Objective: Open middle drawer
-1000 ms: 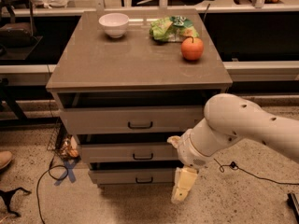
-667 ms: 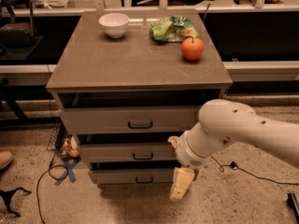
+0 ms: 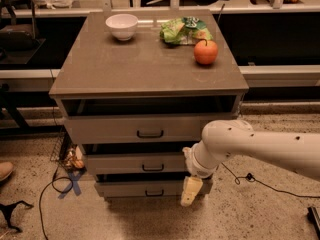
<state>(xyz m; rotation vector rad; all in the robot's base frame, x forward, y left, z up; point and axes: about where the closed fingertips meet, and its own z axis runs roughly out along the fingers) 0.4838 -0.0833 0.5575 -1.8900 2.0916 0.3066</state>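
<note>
The middle drawer (image 3: pixel 131 163) is the second of three grey-beige fronts on the cabinet, and its small dark bar handle (image 3: pixel 153 168) sits at the centre. The front stands about level with the drawers above and below. My gripper (image 3: pixel 190 190) hangs from the white arm (image 3: pixel 250 146) at the cabinet's lower right. It is to the right of and slightly below the handle, in front of the right end of the bottom drawer (image 3: pixel 140 188). It is not touching the handle.
On the cabinet top (image 3: pixel 100 69) are a white bowl (image 3: pixel 122 25), a green bag (image 3: pixel 183 30) and an orange fruit (image 3: pixel 206 51). The top drawer (image 3: pixel 115 129) is above. Cables (image 3: pixel 52 184) lie on the floor at left and a cable (image 3: pixel 265 184) at right.
My arm and gripper have moved a little to the left and downward, closer to the cabinet's drawer fronts. The drawers have not moved.
</note>
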